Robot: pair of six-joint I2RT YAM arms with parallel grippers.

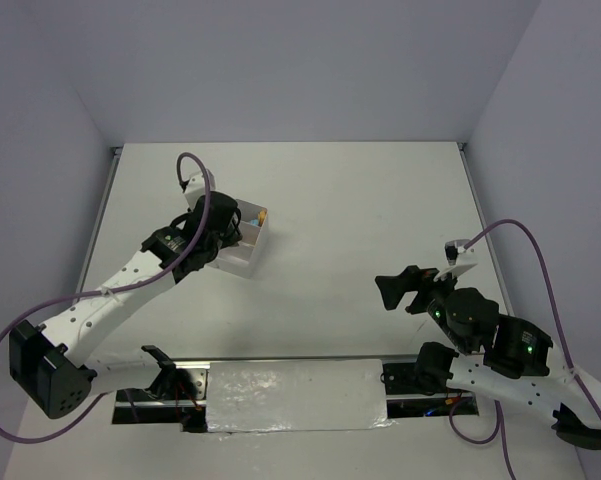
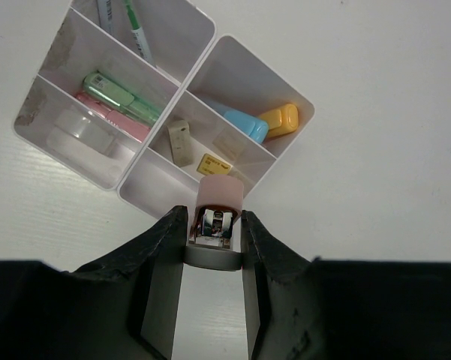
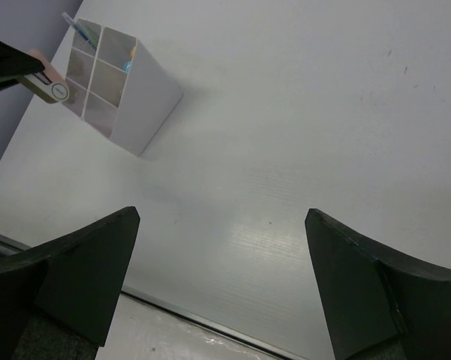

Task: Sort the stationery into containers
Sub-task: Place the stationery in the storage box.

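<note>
Left pincer (image 2: 212,219) clamps pink-capped item (image 2: 219,193) at box (image 2: 244,75) rim.

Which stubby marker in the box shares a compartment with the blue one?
The orange-yellow marker, beside the blue marker in the rightmost compartment of the left wrist view; the green marker and the pink marker lie together in another.

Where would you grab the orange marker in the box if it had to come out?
Come straight down through the open top of the box; its walls block any side approach. Close the jaws across the orange marker, on its narrow body near the free end, away from the blue marker right beside it. Probably a tight fit.
</note>
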